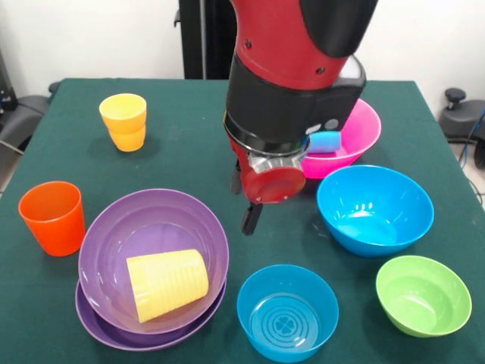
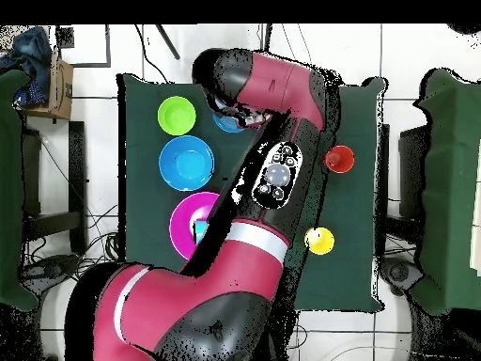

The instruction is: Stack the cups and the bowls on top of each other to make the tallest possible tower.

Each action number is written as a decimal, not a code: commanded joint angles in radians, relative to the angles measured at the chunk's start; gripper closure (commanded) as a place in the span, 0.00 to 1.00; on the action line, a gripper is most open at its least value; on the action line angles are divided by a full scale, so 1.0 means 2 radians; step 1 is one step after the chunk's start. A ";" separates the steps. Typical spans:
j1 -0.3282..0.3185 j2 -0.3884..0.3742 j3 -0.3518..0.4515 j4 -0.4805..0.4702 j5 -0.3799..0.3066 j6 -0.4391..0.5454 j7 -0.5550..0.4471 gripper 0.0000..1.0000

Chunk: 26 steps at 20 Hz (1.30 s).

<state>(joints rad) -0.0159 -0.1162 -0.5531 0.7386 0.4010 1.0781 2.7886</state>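
Beside the two nested purple bowls (image 1: 151, 262), toward the big blue bowl (image 1: 375, 208), the gripper (image 1: 250, 216) hangs low over bare green cloth of the table (image 1: 189, 144). One dark fingertip shows below the red wrist; whether the jaws stand wide or narrow I cannot tell, and nothing is seen held.

Judging by how things lie, the tower is barely begun. The purple bowls sit one inside the other, and the ribbed pale yellow cup (image 1: 167, 283) lies on its side in the upper one, not stacked upright. Behind the purple bowls, toward the robot, one amber-yellow cup stands upright. Across the gripper from them, the pink bowl (image 1: 356, 136) holds the light blue cup (image 1: 326, 142), tipped over.

Left loose: the orange cup (image 1: 53, 216) just beside the purple bowls, the small blue bowl (image 1: 288, 311) on their other side, the small green bowl (image 1: 423, 294) beyond it, and the big blue bowl. Most of the stacking remains.
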 commanded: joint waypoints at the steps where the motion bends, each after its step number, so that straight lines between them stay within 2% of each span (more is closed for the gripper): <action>1: 0.012 0.026 0.041 0.067 -0.003 -0.070 0.100 0.00; 5: 0.014 0.035 0.039 0.070 -0.001 -0.080 0.102 0.00; 14: 0.030 0.057 0.026 0.067 0.019 -0.110 0.149 0.00; 19: 0.029 0.059 0.033 0.062 0.035 -0.113 0.149 0.00; 21: 0.026 0.053 0.054 0.075 0.053 -0.122 0.147 0.00; 26: 0.027 0.051 0.046 0.075 0.063 -0.104 0.142 0.00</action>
<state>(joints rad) 0.0227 0.0007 -0.5597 0.8094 0.4966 0.8848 2.8489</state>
